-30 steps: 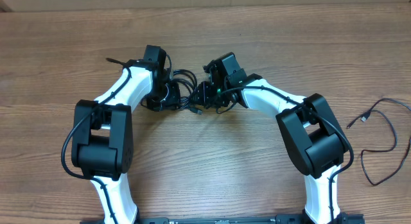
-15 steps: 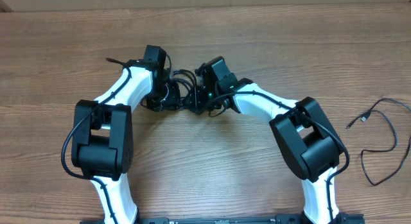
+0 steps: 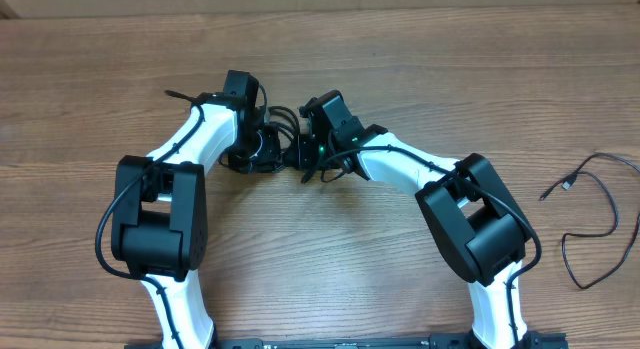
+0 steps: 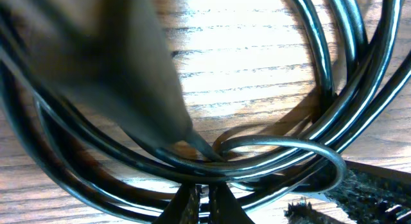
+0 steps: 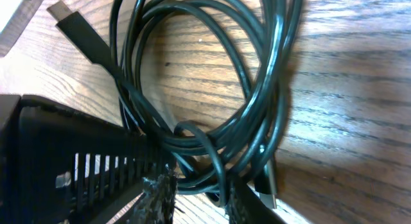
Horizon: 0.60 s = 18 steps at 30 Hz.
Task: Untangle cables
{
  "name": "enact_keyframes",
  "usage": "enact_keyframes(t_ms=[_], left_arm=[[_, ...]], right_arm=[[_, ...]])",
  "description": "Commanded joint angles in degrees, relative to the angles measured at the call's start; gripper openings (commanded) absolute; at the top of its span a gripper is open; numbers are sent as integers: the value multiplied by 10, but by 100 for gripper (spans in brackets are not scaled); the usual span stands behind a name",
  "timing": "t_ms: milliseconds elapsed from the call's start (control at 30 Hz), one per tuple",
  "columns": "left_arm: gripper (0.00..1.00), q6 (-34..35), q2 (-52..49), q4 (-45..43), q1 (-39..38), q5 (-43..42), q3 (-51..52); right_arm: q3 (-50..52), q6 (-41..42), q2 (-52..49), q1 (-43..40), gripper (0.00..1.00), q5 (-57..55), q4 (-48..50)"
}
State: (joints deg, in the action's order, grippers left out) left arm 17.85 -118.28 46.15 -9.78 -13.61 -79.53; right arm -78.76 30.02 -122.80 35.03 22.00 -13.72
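Tangled cable bundle (image 3: pixel 287 117) is on the wood table (image 3: pixel 400 49), centre-rear, right between the 2 gripper heads. Both arms reach in from opposite sides and nearly meet over it.

Left gripper (image 3: pixel 268 151): clenched. In the left wrist view its fingertips (image 4: pixel 186 208) are all but touching at the bottom edge, and several black strands cross right at the tips. Reads as pinched on the bundle. 1 strand makes a small closed loop (image 4: pixel 282 142) just above the tips, lying over the others. A blurred dark shape fills the upper left of that view; can't tell what it is.

Right gripper (image 3: pixel 303 157): fingers (image 5: pixel 157 198) stand apart, 1 on each side of a few strands at the low end of the coil. Can't tell whether they're squeezing the strands or just straddling them.

In the right wrist view the coil is about 4 turns, roughly oval, flat on the wood. Flat plug (image 5: pixel 77 25) sticks out at upper left, up off the table. 2nd plug (image 5: pixel 270 190) is at lower right, just beside 1 finger. Black slotted part (image 5: pixel 70 166) at lower left sits against the coil.

Loose cable (image 3: pixel 616 217): separate, near the table's right edge, well apart from both grippers. It lies free in an open curve, with its small plug end (image 3: pixel 570 184) toward the centre.
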Motion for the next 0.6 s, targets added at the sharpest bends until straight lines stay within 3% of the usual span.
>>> enact_keyframes(t_ms=[0,100,500,567], left_arm=[[9,0,-17,-3,0,35,14],[9,0,-17,-3,0,35,14],[9,0,-17,-6,0,36,14],[9,0,-17,-6,0,36,14]], right_arm=[[-4,0,-13,6,20,-10,4],[-4,0,-12,6,12,-10,-3],[-4,-6,-13,5,11,-64,2],[-4,-16,-14,7,18,-63,6]])
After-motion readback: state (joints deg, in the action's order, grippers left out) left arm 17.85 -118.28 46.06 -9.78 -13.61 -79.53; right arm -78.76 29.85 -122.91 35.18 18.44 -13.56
